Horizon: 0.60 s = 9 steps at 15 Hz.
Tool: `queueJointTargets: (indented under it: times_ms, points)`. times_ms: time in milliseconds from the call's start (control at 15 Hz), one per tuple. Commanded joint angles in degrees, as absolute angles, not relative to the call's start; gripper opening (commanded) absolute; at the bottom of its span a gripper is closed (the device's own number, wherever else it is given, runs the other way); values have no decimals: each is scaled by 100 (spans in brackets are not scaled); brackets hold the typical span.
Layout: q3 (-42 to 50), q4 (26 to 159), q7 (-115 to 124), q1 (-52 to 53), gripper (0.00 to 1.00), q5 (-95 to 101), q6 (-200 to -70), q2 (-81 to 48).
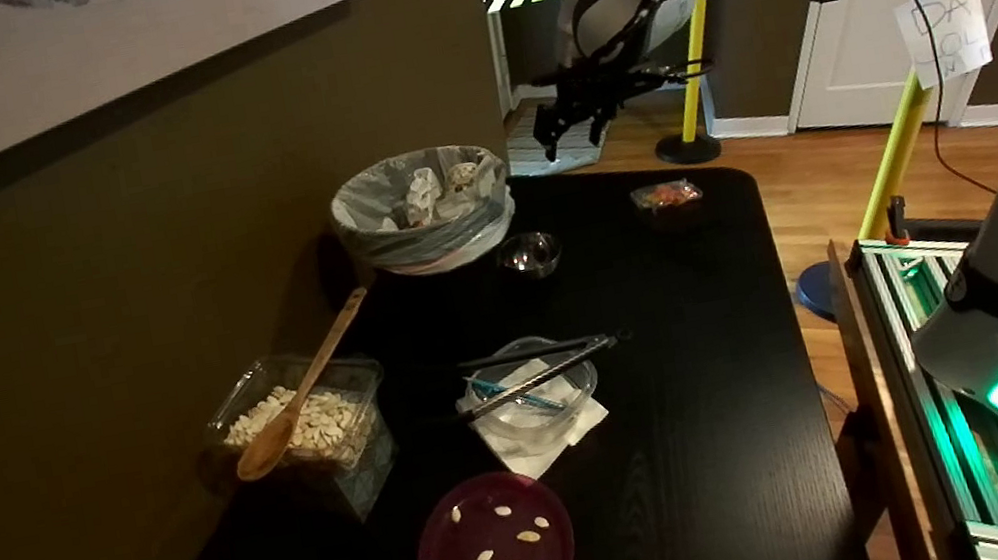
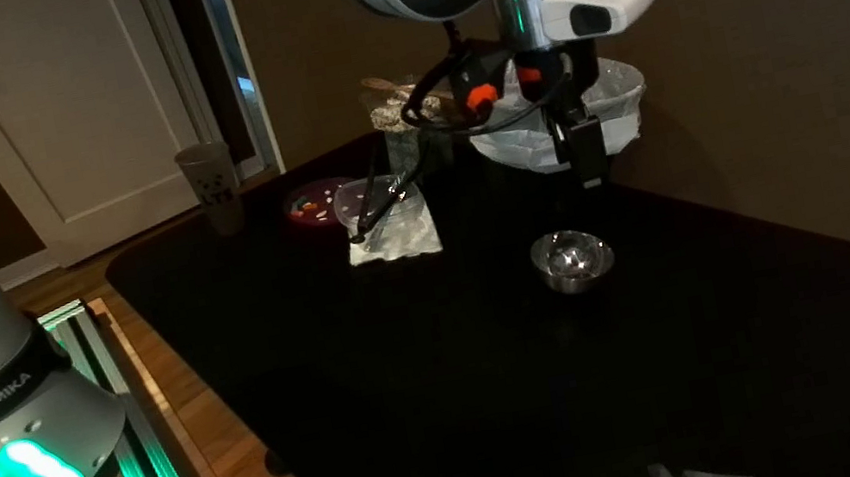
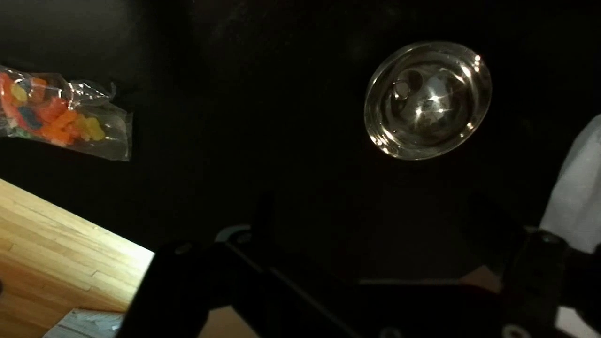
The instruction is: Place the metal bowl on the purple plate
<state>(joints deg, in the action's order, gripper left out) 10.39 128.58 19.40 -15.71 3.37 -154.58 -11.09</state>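
The metal bowl (image 1: 541,260) is small, round and shiny. It stands upright on the black table and also shows in an exterior view (image 2: 574,263) and in the wrist view (image 3: 429,105). The purple plate (image 1: 437,559) lies at the far end of the table from the bowl, bearing several pale seed-like pieces and coloured gummy pieces. It also shows in an exterior view (image 2: 319,220). My gripper (image 1: 575,146) is in the air above the table, apart from the bowl. In the wrist view my gripper (image 3: 375,206) has its dark fingers wide apart with nothing between them.
A lined bin (image 1: 372,250) stands by the wall beside the metal bowl. A candy bag (image 1: 667,195) lies near the table's end. A clear container (image 1: 525,433) with tongs (image 1: 541,379) across it, a seed tub (image 1: 369,474) with a wooden spoon (image 1: 312,372), and a cup (image 2: 211,189) stand around the plate.
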Motion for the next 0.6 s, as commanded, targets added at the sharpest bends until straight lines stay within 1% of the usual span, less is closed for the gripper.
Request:
queueJointTargets:
  times_ms: [0, 67, 200, 267, 333, 400, 533]
  points:
    - [878, 11934, 736, -1744, 100, -585, -14561, -1979]
    - [628, 11759, 340, -2059, 100, -795, -14347, -2134]
    - [760, 11311, -286, -2127, 100, -1155, -13593, -2498]
    - [917, 11080, -176, -2097, 100, -1031, -13135, -2692]
    - [966, 11623, 50, -1875, 100, -934, -13732, -2250]
    - [995, 11436, -25, -1948, 100, -934, -13451, -2397]
    - [1008, 11233, -90, -2027, 100, -934, -13292, -2583]
